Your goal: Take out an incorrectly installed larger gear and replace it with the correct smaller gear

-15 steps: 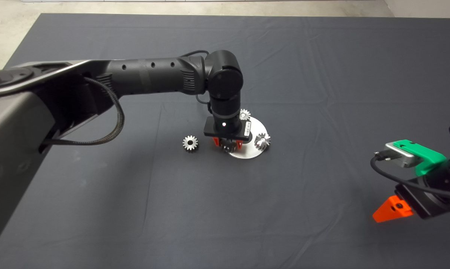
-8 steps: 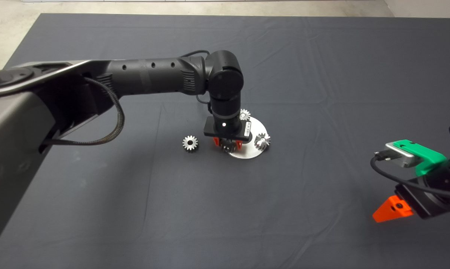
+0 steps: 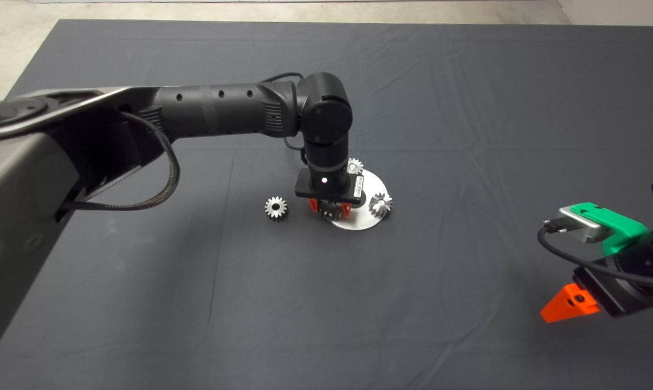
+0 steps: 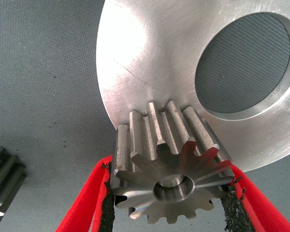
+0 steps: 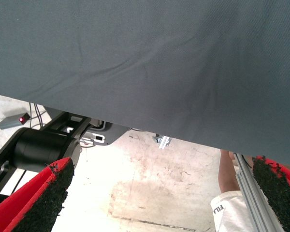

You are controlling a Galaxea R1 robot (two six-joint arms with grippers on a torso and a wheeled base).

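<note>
My left gripper (image 3: pixel 330 210) reaches down at the near left rim of the round silver plate (image 3: pixel 365 221). It is shut on the larger gear (image 4: pixel 169 169), a silver gear with long pointed teeth. The black pads (image 4: pixel 106 212) press its two sides. The gear overlaps the plate's rim (image 4: pixel 150 63); I cannot tell whether it rests on it. The smaller gear (image 3: pixel 276 207) lies on the mat left of the plate, with its edge showing as the smaller gear (image 4: pixel 2 183) in the left wrist view. My right gripper (image 3: pixel 570 303) waits open at the lower right.
Two more small gears stand on the plate, one at its far edge (image 3: pixel 354 166) and one at its right (image 3: pixel 381 203). The plate has a large round hole (image 4: pixel 246 63). The right wrist view shows the mat's edge, the floor and a person's leg (image 5: pixel 227 179).
</note>
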